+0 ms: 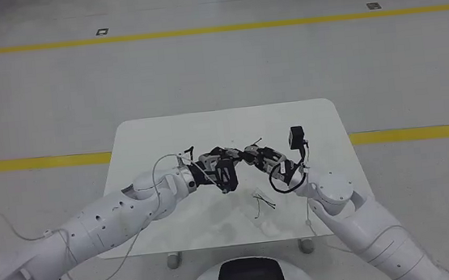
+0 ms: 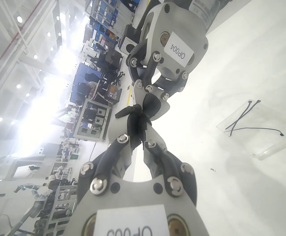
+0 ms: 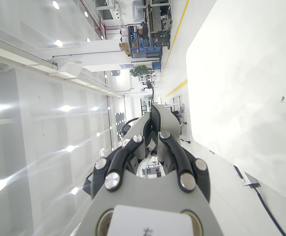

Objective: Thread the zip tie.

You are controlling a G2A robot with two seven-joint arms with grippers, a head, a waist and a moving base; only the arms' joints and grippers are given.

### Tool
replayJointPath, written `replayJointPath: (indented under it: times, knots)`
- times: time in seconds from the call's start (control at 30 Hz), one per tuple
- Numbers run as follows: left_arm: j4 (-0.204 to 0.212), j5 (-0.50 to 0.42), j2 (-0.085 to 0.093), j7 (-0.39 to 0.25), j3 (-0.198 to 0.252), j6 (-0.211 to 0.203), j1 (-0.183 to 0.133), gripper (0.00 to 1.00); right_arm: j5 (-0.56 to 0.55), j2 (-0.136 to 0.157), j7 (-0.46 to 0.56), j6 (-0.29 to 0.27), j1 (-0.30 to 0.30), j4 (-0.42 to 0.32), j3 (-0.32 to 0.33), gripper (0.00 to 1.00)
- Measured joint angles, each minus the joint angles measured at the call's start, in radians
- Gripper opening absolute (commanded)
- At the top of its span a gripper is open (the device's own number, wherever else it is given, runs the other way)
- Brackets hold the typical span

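- Left jaws are pressed together at their very tips, pinching the black zip tie (image 2: 135, 123).
- Right jaws are also pressed together on the same tie. From the right wrist I see a thin black strip (image 3: 152, 96) standing out past their tips.
- Tip faces tip: the two pairs of jaws meet, almost touching, in the air above the middle of the tabletop (image 1: 152, 147). The tie sits exactly between them, so neither arm is nearer than the other.
- From the left wrist the tie looks bent into a small bundle, with one short end sticking out sideways, away from the tabletop. I cannot tell which end is the head and which is the tail.
- My judgement is that the threading has not begun: the tie is being passed from the right jaws to the left, and I see no clean closed loop.
- For the coming move, I believe the right jaws must open and leave the tie in the left jaws. Later a small push can bring the free end into the head, but a little twist could make it miss.
- Spare zip ties (image 2: 242, 121) lie on a clear sheet (image 2: 266, 145) on the tabletop, well apart from both jaws.
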Motion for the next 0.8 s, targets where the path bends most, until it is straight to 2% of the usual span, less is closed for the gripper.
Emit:
replayJointPath:
  times: [0.03, 0.07, 0.1, 0.3, 0.6, 0.67, 0.8]
  knots:
    - [0.0, 0.0, 0.0, 0.0, 0.0, -0.001, 0.0, 0.0, -0.001, -0.001, 0.001, 0.001, -0.001, 0.0, 0.001, 0.12]
    - [0.001, 0.0, 0.0, 0.0, 0.0, -0.001, 0.001, 0.0, -0.002, -0.002, 0.002, 0.001, -0.001, 0.0, 0.002, 0.68]
    - [0.002, 0.0, 0.0, -0.002, 0.0, 0.0, 0.003, 0.0, -0.003, -0.003, 0.003, 0.003, -0.002, 0.001, 0.003, 1.0]
    - [0.021, 0.0, 0.002, 0.031, 0.0, 0.028, 0.027, 0.0, -0.005, -0.007, 0.006, 0.005, -0.01, 0.001, 0.017, 1.0]
    - [0.051, -0.001, 0.008, 0.066, -0.001, 0.02, 0.069, 0.0, -0.061, 0.002, 0.017, -0.032, -0.06, -0.015, 0.076, 1.0]
    - [0.058, -0.028, 0.008, 0.07, -0.012, 0.019, 0.082, 0.0, -0.079, 0.004, 0.023, -0.042, -0.074, -0.021, 0.089, 1.0]
    - [0.077, -0.13, 0.009, 0.076, -0.051, -0.007, 0.106, 0.0, -0.108, 0.008, 0.045, -0.057, -0.091, -0.03, 0.103, 1.0]
